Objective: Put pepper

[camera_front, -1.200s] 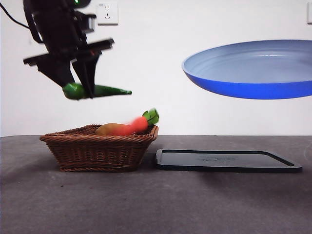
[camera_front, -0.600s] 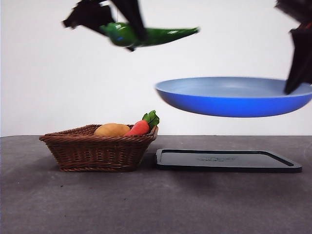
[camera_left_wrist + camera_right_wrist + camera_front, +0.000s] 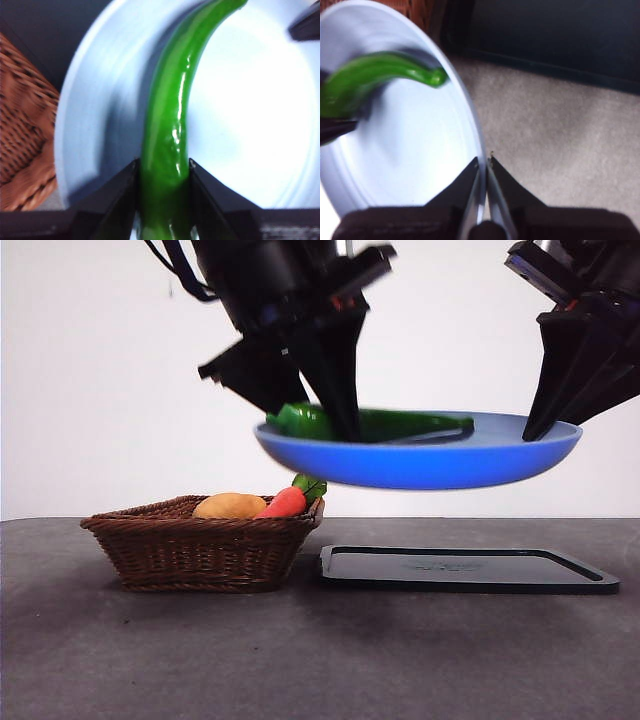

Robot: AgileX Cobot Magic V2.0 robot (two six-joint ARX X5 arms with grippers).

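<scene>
**Pepper held over the raised blue plate**

I've got the pepper (image 3: pixel 167 125) right in front of me: long, slender, glossy bright-to-dark green, curving gently and tapering to a blunt tip, with highlights streaking down its skin. No readable writing or labels anywhere I can see; the black tray (image 3: pixel 468 568) carries a faint embossed mark in its middle, too small to read.

The left gripper (image 3: pixel 164 172) has its jaws clamped on the thick end of the pepper, one on each side, and the rest of the body runs out ahead of them across the pale inside of the blue plate (image 3: pixel 420 462). From the front the pepper lies low within the plate's bowl; whether it touches the surface I cannot tell.

The right gripper (image 3: pixel 484 162) has its jaws pinched tight on the plate's rim, holding it in the air above the counter (image 3: pixel 320 660). Below sits the wicker basket (image 3: pixel 200 550) with a potato (image 3: pixel 230 506) and a carrot (image 3: pixel 288 500).
</scene>
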